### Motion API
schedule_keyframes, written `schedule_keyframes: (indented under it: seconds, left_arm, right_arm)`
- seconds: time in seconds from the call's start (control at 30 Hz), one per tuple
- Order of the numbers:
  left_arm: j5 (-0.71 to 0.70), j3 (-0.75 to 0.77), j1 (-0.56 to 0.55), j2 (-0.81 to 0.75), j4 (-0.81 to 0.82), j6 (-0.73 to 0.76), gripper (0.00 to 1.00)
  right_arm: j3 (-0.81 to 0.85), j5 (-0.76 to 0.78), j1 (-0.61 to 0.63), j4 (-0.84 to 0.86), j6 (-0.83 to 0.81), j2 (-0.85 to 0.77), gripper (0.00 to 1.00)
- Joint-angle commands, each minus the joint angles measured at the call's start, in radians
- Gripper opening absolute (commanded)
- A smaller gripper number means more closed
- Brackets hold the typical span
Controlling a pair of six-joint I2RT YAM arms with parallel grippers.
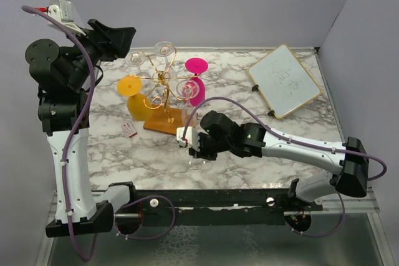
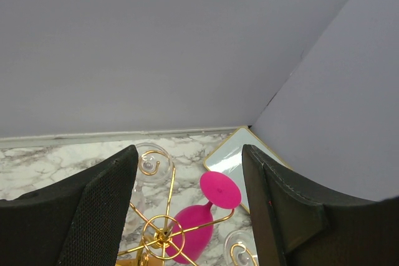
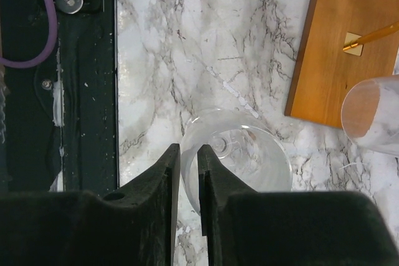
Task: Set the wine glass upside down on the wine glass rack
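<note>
**Step in hand:** the pickup. The right tool [image 3: 189, 151] is still slightly open around the rim wall of the clear, stemmed wine glass [image 3: 249, 154], with one finger inside the bowl and one outside, as we read it. The glass stands upright on the white marble worktop [image 3: 187, 42], just beside the orange-brown wooden base of the thin gold wire wine glass rack [image 1: 163, 82] (so not yet hung). The left tool [image 2: 189, 154] hangs released, jaws wide, high up to the left of the rack.

**Next move, in our judgement:** grip and lift the glass, invert it, and slide its stem into a vacant curled arm, keeping clear of the pink glass [image 1: 196, 85] hanging there.
</note>
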Motion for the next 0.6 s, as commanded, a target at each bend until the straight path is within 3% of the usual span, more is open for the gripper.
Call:
schedule_keyframes:
  seconds: [0.0, 0.13, 0.27, 0.57]
  left_arm:
    - [0.029, 0.014, -0.007, -0.015, 0.032, 0.004, 0.7]
    - [0.031, 0.018, -0.006, -0.013, 0.033, 0.001, 0.7]
    - [0.044, 0.025, -0.009, -0.006, 0.043, -0.011, 0.7]
    - [0.078, 0.04, -0.086, 0.056, 0.106, -0.1, 0.7]
  right_arm:
    - [0.024, 0.014, 0.005, -0.086, -0.02, 0.036, 0.18]
    - [0.053, 0.035, 0.005, -0.094, -0.009, 0.065, 0.16]
    - [0.072, 0.09, 0.005, -0.087, 0.008, 0.068, 0.02]
    - [0.045, 0.146, 0.005, -0.084, 0.055, -0.092, 0.01]
